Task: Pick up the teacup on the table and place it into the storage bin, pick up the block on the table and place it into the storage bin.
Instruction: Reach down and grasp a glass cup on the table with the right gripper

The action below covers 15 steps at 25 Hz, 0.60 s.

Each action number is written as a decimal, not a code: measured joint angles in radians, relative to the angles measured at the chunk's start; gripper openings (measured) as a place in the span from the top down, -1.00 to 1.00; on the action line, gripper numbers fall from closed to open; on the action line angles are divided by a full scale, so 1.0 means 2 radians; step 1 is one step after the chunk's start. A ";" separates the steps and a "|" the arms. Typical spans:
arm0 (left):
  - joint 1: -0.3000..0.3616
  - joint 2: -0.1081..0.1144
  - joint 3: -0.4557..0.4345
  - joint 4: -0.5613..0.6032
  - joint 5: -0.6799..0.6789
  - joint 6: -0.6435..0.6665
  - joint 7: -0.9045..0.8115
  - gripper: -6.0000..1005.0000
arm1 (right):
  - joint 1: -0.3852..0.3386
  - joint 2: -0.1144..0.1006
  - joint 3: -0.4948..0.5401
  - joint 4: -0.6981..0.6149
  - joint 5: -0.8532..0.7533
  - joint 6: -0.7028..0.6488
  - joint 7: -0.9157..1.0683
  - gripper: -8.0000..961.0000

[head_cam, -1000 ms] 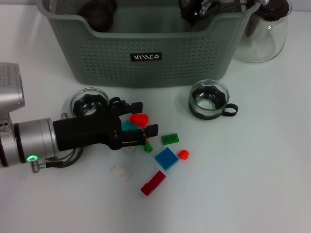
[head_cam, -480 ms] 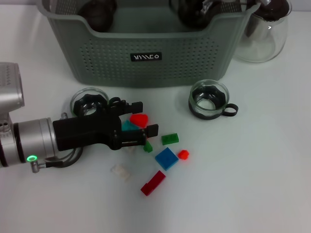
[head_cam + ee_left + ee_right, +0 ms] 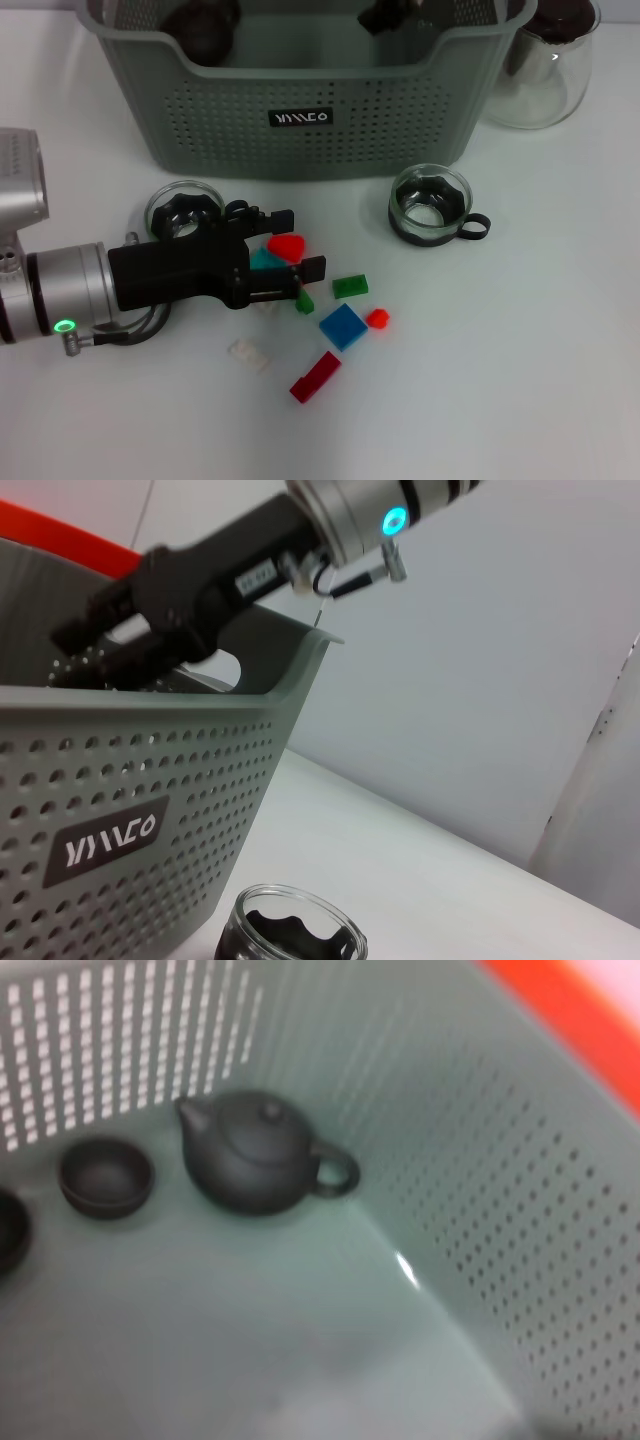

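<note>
White desk surface is occupied at its far edge by the grey-green perforated storage bin (image 3: 315,95), a dark teapot (image 3: 255,1155) inside. Widely parted, the left end effector (image 3: 297,244) is kept above coloured blocks (image 3: 343,326). Since earlier, the right end effector (image 3: 385,15) has been withdrawn farther over the bin; it is opening.

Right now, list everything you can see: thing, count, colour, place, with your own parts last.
storage bin: 1, grey-green, table's far side
teapot: 1, dark, inside bin
small bowls: 2, dark, inside bin
glass cups: 2, clear with black inserts, before bin
glass jug: 1, clear, right of bin
blocks: several; red, green, blue, teal, white; table centre
left gripper: black, above blocks
right gripper: dark, over bin
</note>
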 joint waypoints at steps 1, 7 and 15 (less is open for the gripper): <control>0.000 0.000 0.000 0.000 0.000 0.000 0.000 -0.68 | -0.004 0.000 0.003 -0.022 0.002 -0.009 0.001 -0.08; 0.000 0.001 0.000 0.001 0.000 0.003 -0.001 -0.68 | -0.046 -0.003 0.012 -0.195 0.065 -0.101 0.000 -0.23; -0.002 0.002 0.000 0.002 0.000 0.005 -0.001 -0.68 | -0.123 -0.028 0.028 -0.361 0.234 -0.253 -0.022 -0.63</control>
